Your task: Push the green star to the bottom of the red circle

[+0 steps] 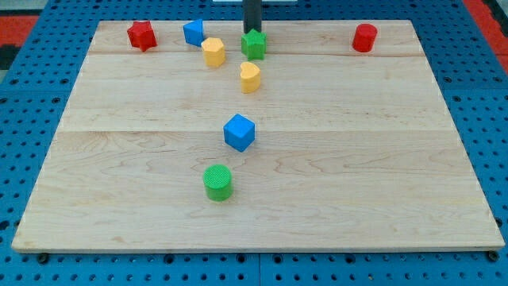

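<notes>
The green star [254, 44] sits near the view's top, middle of the wooden board [357, 159]. My tip [252, 32] stands right behind it, at its top edge, seemingly touching it. The red circle [364, 37] is a short red cylinder at the view's top right, well to the right of the star.
A red star [141, 35] is at top left. A blue block [194, 32] and a yellow hexagon [213, 52] lie left of the green star. A yellow heart [250, 77] lies just below it. A blue cube [239, 133] and a green cylinder [217, 182] sit lower, mid-board.
</notes>
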`<state>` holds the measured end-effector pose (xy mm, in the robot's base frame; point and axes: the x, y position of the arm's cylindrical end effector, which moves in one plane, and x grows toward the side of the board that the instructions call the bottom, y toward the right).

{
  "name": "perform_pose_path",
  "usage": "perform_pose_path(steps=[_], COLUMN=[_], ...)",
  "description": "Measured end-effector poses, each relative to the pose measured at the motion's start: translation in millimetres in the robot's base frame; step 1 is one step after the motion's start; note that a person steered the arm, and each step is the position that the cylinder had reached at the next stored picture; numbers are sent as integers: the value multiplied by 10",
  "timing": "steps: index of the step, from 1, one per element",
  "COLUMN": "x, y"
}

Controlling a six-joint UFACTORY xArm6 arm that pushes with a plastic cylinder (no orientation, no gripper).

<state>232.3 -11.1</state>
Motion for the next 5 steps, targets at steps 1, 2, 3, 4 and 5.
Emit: perform_pose_path(steps=[1,2,3,4,5], x=[131,322,407,406,276], y=[-293,-413,-38,586,973])
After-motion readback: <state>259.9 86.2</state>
